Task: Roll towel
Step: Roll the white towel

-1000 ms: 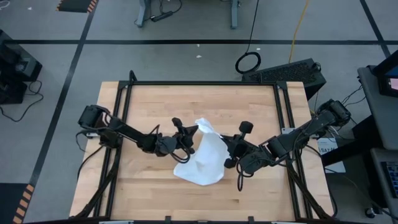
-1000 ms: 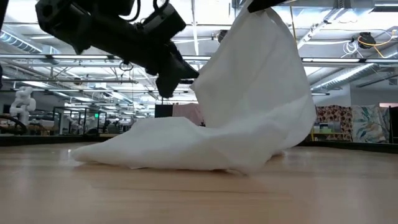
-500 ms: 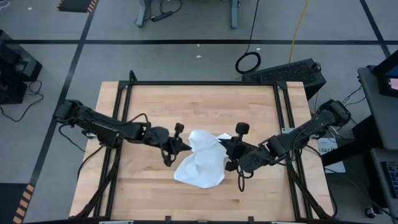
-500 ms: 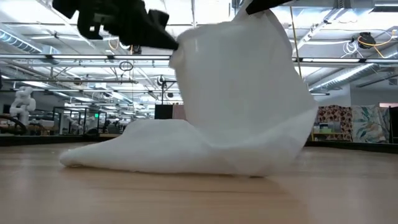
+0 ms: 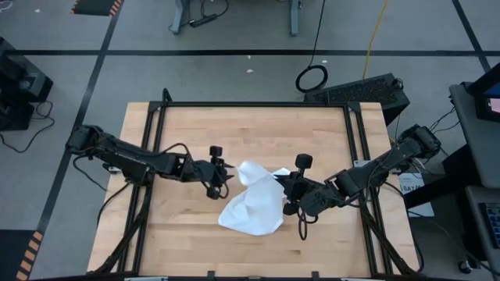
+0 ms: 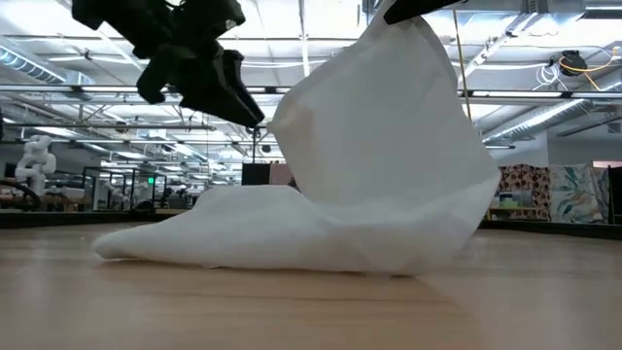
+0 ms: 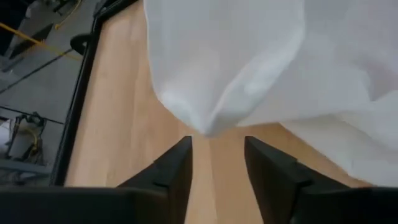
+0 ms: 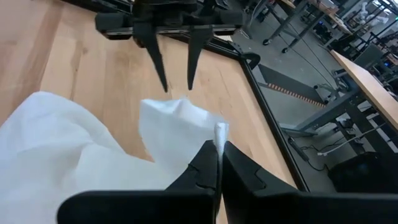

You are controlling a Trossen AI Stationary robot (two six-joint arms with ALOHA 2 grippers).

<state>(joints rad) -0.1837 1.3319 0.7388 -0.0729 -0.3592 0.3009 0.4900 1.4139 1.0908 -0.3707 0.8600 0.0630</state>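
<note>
The white towel (image 5: 251,204) lies crumpled at the middle of the wooden table (image 5: 195,125). Its lower part rests on the wood and its right part is drawn up. My right gripper (image 5: 281,181) is shut on that raised part, near the top of the low view (image 6: 408,10). My left gripper (image 5: 226,173) stands open just left of the towel. In the left wrist view a free corner of the towel (image 7: 202,127) hangs in front of the gap between the fingers (image 7: 216,142), apart from them. My right gripper pinches an edge of the towel (image 8: 221,132) between its two shut fingers, coming in from the table's right and slanting downward. The cloth hangs below the hold in a broad sheet (image 6: 389,146), and its lower end (image 6: 243,243) lies on the table.
Black frame rails (image 5: 156,156) run along the table's left and right sides. Bare wood lies on the far half and along the near edge. A black flat device (image 5: 367,90) sits beyond the far right corner.
My left gripper, shut on a raised towel corner, drew it toward the table's left, tipping up more level. It then opened, let the corner go and backed off a little. The corner now hangs free; the right-held part stayed up.
</note>
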